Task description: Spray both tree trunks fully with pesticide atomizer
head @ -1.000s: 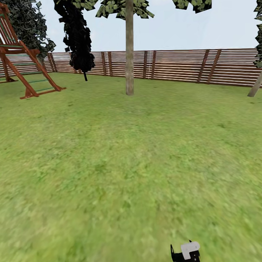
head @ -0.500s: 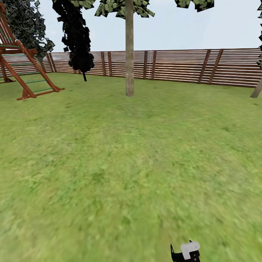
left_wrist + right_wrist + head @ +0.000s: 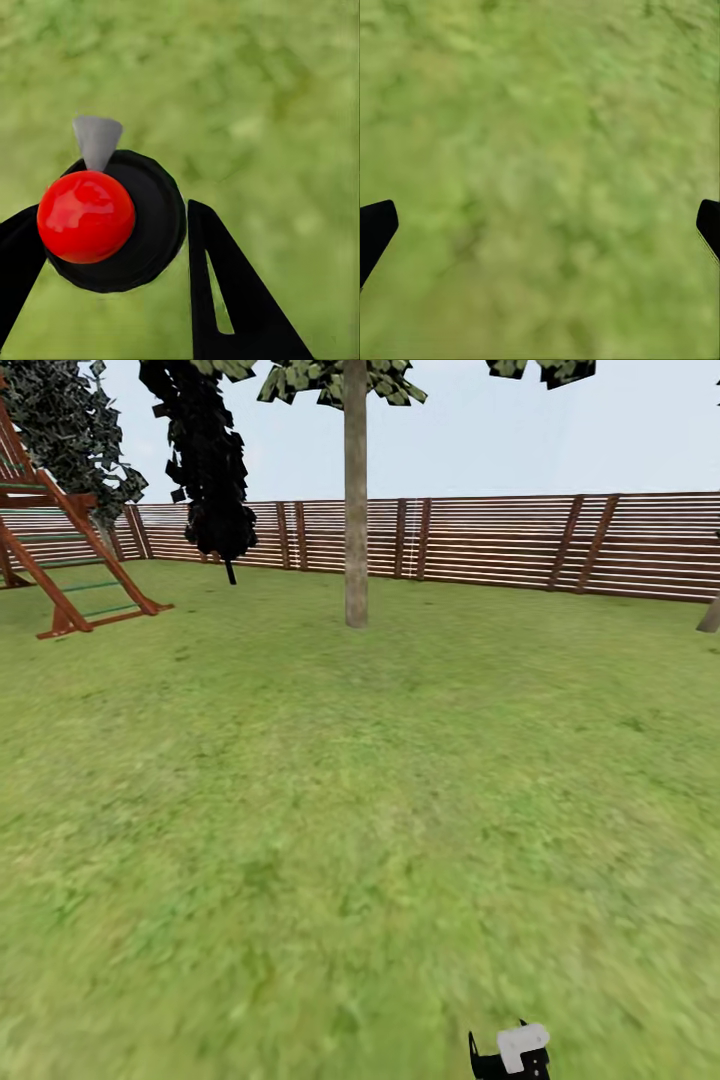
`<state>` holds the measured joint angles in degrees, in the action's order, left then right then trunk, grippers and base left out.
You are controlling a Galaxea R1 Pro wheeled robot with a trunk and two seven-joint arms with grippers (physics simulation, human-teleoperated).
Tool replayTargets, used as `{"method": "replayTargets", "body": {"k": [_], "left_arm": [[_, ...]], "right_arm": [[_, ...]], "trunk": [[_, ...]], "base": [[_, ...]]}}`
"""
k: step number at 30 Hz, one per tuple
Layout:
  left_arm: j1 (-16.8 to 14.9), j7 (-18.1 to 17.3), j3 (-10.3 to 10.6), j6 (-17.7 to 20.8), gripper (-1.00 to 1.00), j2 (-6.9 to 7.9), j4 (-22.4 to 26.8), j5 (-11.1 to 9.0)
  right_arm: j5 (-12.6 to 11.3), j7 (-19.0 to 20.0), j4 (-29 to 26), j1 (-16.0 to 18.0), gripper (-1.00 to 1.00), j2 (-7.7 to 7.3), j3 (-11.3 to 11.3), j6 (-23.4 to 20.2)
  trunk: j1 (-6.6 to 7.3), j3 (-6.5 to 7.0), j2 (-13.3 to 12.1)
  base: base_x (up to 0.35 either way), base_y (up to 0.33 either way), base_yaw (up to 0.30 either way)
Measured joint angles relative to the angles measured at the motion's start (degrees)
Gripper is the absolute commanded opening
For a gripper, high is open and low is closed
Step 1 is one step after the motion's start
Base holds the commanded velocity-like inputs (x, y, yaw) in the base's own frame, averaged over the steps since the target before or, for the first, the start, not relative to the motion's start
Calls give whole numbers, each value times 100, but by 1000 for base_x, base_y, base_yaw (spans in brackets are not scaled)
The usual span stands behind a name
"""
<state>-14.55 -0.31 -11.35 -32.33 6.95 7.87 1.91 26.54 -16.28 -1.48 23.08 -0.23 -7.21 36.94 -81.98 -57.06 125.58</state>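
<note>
As the view is shifted slightly, the tree trunk (image 3: 356,510) at 12 o'clock is approached; the pesticide atomizer (image 3: 112,221) is kept clamped in the left gripper (image 3: 112,262), while the right gripper (image 3: 540,225) jaws are held apart.

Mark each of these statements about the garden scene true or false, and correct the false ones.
1. The left hand grips the pesticide atomizer. True.
2. The right hand is shut on something. False: its fingers stand wide apart with nothing between them, over the grass.
3. A slatted wooden fence runs behind the tree trunk. True.
4. In the head view, the wooden climbing frame stands to the right of that trunk. False: it stands to the left, near the picture's edge.
5. The black-leaved tree stands between the climbing frame and the trunk in the head view. True.
</note>
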Motion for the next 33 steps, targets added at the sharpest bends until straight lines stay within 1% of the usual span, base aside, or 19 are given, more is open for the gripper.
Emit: {"method": "replayTargets", "body": {"k": [33], "left_arm": [[0, -7, 19, -8, -100, 1, 1, -2]], "right_arm": [[0, 0, 0, 0, 100, 1, 0, 0]], "trunk": [[0, 0, 0]], "base": [[336, 0, 0]]}}
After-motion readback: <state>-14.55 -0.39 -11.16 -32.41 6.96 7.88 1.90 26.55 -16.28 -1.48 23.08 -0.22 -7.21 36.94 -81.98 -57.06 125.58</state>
